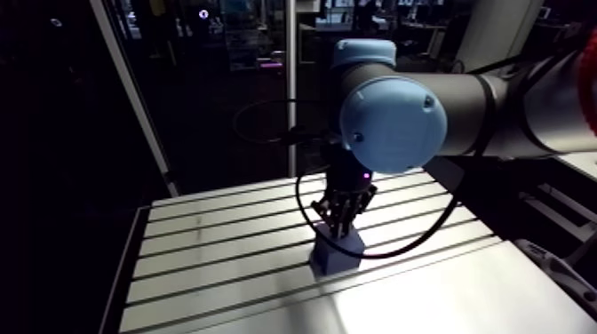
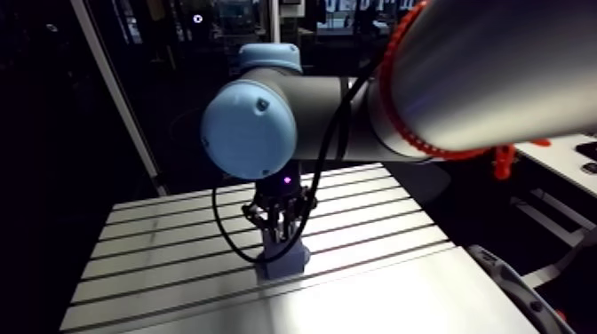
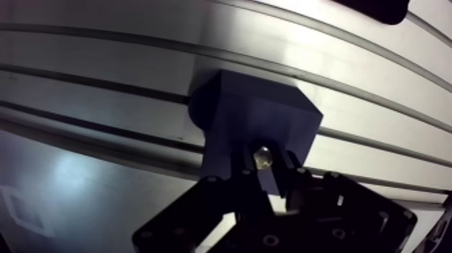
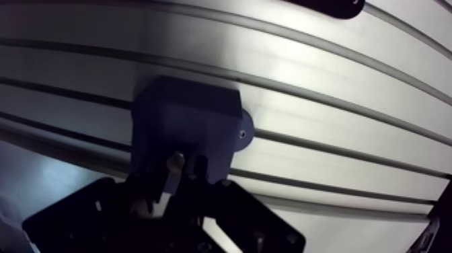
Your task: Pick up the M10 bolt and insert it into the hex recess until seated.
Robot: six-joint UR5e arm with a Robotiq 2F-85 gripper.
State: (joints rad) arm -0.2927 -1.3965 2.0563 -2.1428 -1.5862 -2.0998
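A dark blue block (image 3: 252, 118) with the hex recess stands on the slotted aluminium table (image 3: 101, 60). In the wrist view my gripper (image 3: 264, 173) hangs right over the block's top. Its two black fingers are closed around a small metallic M10 bolt (image 3: 262, 156), which points down at the block. The bolt's lower end and the recess are hidden by the fingers and the block's top. In the arm view the gripper (image 1: 342, 224) comes straight down onto the blue block (image 1: 336, 255) near the table's front.
A round tab with a screw hole (image 4: 243, 132) sticks out at the block's foot. Long parallel slots (image 1: 222, 233) run across the table. A smooth plate (image 1: 444, 302) covers the table's front right part.
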